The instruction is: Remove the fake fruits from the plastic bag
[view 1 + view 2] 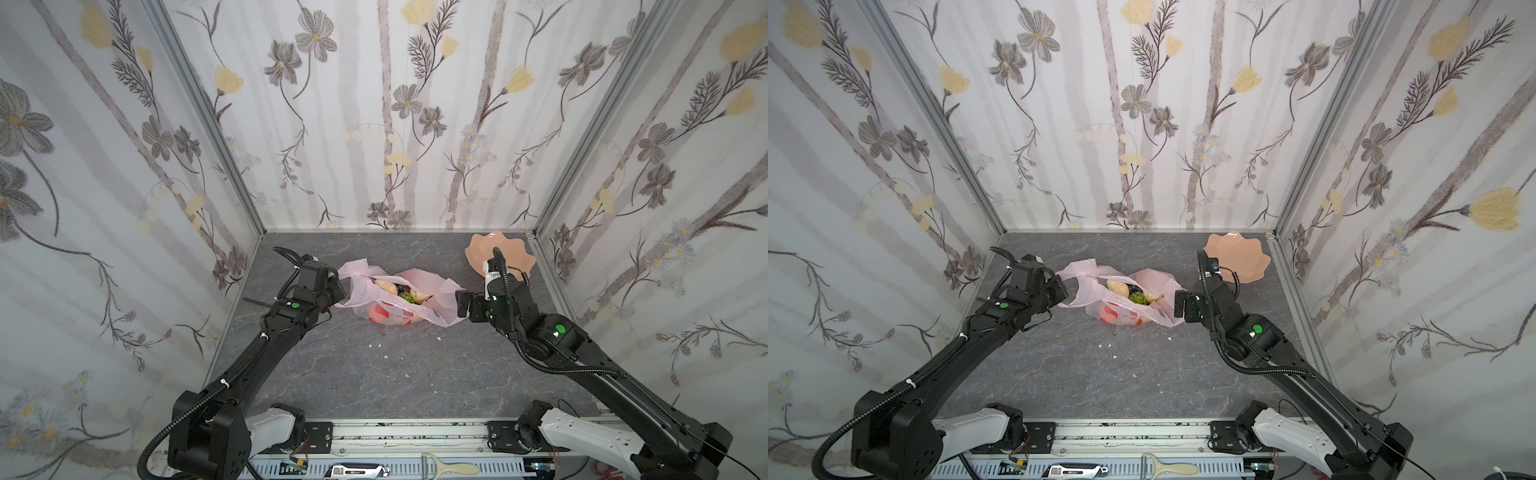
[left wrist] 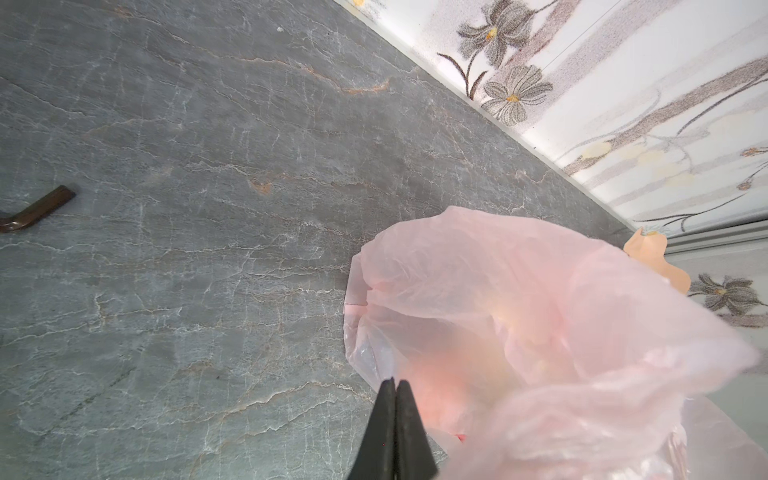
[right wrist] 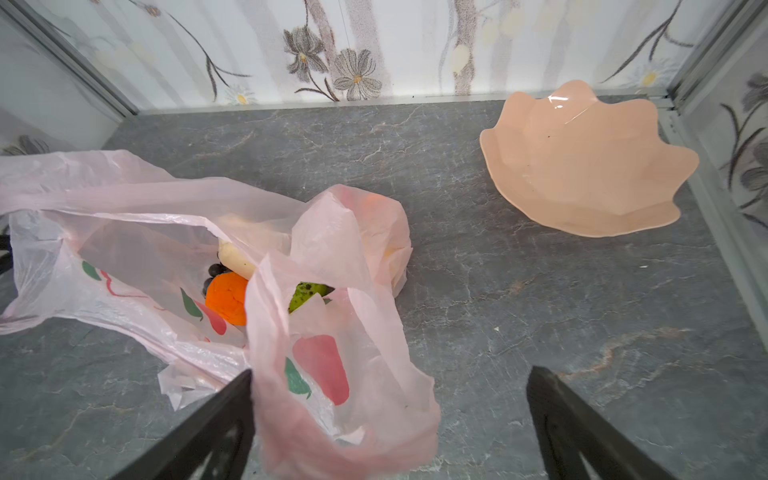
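The plastic bag (image 1: pixel 399 303) lies open in the middle of the grey table, thin pink film with red and green prints. Inside it show fake fruits: a beige lumpy one (image 1: pixel 386 286), a bumpy green one (image 1: pixel 409 297), dark grapes (image 3: pixel 214 272) and an orange (image 3: pixel 226 303). My left gripper (image 1: pixel 344 291) is at the bag's left handle, shut with the film (image 2: pixel 374 353) pinched at its tips (image 2: pixel 394 380). My right gripper (image 3: pixel 390 372) stands open at the bag's right side; the loose right handle loop (image 3: pixel 345 415) droops between its fingers (image 3: pixel 232 399), held by neither.
A peach wavy-edged dish (image 1: pixel 509 249) sits empty in the back right corner, behind the right wrist. A dark bent metal key (image 2: pixel 37 208) lies on the table by the left arm. Small white crumbs (image 1: pixel 376 345) dot the table. Walls close three sides.
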Motion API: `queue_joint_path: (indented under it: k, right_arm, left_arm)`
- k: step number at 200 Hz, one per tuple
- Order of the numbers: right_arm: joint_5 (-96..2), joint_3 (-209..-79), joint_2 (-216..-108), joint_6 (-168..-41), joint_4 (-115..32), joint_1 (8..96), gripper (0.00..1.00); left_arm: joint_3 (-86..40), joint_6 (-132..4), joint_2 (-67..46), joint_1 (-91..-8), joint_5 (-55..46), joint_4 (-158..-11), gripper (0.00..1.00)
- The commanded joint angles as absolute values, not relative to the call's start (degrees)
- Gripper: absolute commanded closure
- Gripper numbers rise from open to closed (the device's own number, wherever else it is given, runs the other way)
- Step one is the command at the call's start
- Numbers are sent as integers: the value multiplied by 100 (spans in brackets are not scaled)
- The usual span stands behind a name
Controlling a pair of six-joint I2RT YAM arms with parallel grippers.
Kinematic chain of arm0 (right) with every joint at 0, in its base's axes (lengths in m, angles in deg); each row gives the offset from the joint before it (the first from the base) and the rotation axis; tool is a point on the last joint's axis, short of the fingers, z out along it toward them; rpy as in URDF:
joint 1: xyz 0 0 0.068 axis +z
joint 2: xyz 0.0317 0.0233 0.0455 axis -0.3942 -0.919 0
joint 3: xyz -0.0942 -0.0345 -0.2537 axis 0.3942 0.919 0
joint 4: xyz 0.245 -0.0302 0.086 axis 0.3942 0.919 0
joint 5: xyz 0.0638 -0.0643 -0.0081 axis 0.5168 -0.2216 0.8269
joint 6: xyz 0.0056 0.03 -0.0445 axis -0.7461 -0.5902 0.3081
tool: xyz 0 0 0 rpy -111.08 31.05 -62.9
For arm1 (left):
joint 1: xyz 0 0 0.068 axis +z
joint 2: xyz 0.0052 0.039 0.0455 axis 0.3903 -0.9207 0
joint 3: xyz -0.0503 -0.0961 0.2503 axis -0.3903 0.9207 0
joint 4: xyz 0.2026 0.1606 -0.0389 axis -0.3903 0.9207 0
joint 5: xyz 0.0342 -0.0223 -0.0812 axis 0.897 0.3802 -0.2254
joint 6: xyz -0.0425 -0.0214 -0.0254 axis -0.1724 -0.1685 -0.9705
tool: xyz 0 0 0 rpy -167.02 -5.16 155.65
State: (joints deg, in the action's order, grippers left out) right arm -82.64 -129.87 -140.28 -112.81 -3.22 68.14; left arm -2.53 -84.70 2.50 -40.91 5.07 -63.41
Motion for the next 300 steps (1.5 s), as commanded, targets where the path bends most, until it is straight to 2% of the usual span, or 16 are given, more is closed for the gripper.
queue_joint_path:
  k: [1,34,51,73,98,129,148,171,191,210,248,259,300]
  right_arm:
    - [-8939,-13539,-14064,-11017,523,7632,4]
    - [-8651,-13758,-14330,-11496,506,8409,19]
    - [-7991,-13384,-14473,-11731,-128,8526,24]
    - [-7962,-12908,-14676,-11949,-741,8407,29]
    - [-8256,-12794,-15078,-11863,-911,7682,44]
    - [-7946,-12743,-15688,-11452,-1508,7071,46]
    - [-8153,-12990,-16097,-11348,-1508,6771,45]
    - [-8536,-13264,-16491,-11210,-1538,6534,34]
    - [-8623,-13541,-17058,-11092,-1463,6338,31]
    - [-8624,-13806,-17540,-11015,-1420,6220,23]
    - [-8377,-14237,-18272,-11001,-1476,5998,19]
    - [-8202,-14303,-18394,-10989,-1584,5932,22]
    - [-7636,-14357,-18570,-10975,-1784,5812,47]
  left_arm:
    - [-284,-8414,300,-4090,620,-6441,100]
    - [-279,-8393,298,-4083,679,-6432,100]
    - [-281,-8380,307,-4083,710,-6433,100]
    - [-240,-8370,352,-4086,733,-6431,100]
    - [-176,-8380,406,-4082,699,-6430,100]
    - [-108,-8388,459,-4082,658,-6430,100]
    - [-81,-8377,500,-4092,645,-6425,100]
    - [-13,-8361,539,-4085,664,-6423,100]
    - [43,-8360,540,-4072,696,-6421,100]
    - [81,-8370,557,-4073,716,-6431,100]
    - [129,-8336,557,-4059,750,-6430,100]
    - [158,-8326,557,-4047,770,-6429,100]
    - [244,-8309,589,-3968,846,-6421,100]
